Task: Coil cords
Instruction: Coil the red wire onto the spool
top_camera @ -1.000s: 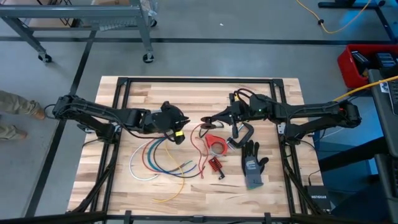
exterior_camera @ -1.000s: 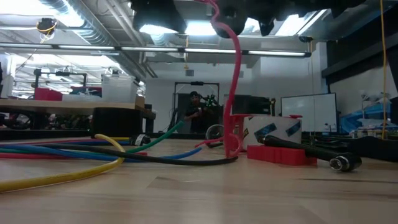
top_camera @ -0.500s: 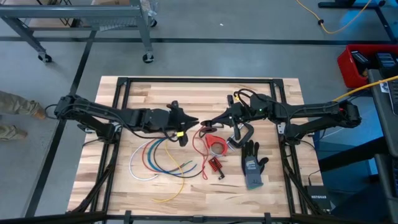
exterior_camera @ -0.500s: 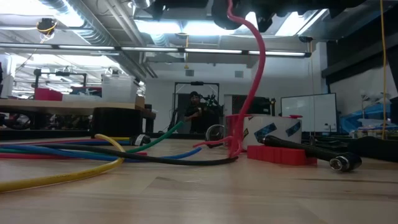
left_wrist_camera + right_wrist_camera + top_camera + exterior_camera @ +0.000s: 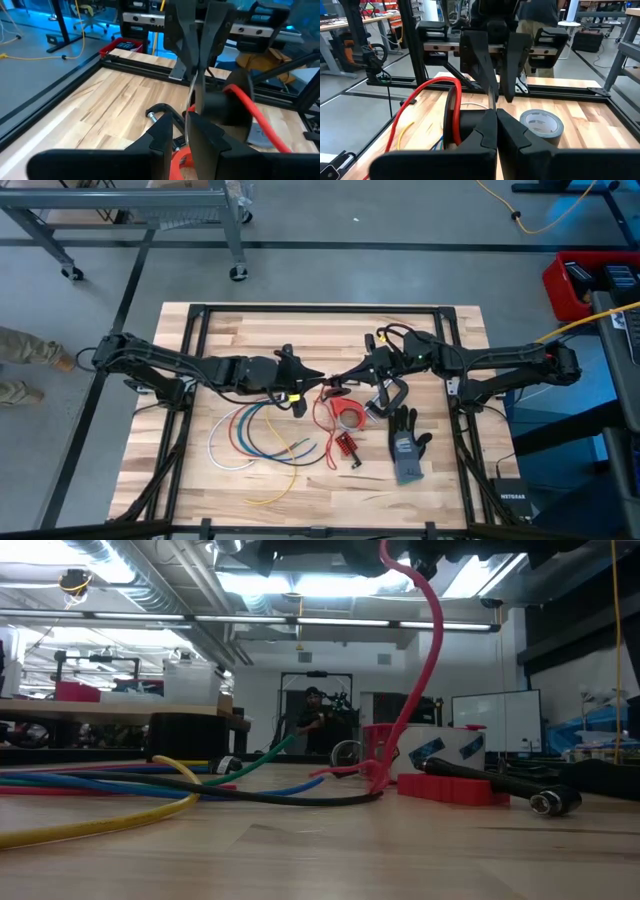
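Observation:
The red cord [image 5: 322, 405] lies in loose loops at mid-table, and one stretch rises from the table over a black spool in my right gripper [image 5: 343, 376], as the low view [image 5: 425, 650] shows. My right gripper is shut on the spool. My left gripper [image 5: 313, 374] faces it tip to tip, level, fingers a narrow gap apart. I cannot tell whether it touches the cord. White, blue, red, green and yellow cords [image 5: 255, 438] lie in arcs on the table near the left arm. My right gripper pinches the black spool between its two shut fingers, and the red cord runs over the spool beside the fingertips. The fingers lie level and come from the table's right side. The cord hangs slack below them, and its lower part [image 5: 378, 772] rests on the table.
A red roll [image 5: 349, 415], a black clamp [image 5: 392, 393], a grey glove [image 5: 405, 446] and a small red part [image 5: 346, 445] lie to the near right of the grippers. A black frame [image 5: 300, 310] runs round the tabletop. A person [image 5: 314, 722] stands far behind the table.
My left gripper has gone toward the table's right edge, up to my right gripper's tips. The raised stretch of the red cord has swung sideways in the low view, while its lower end has stayed on the table.

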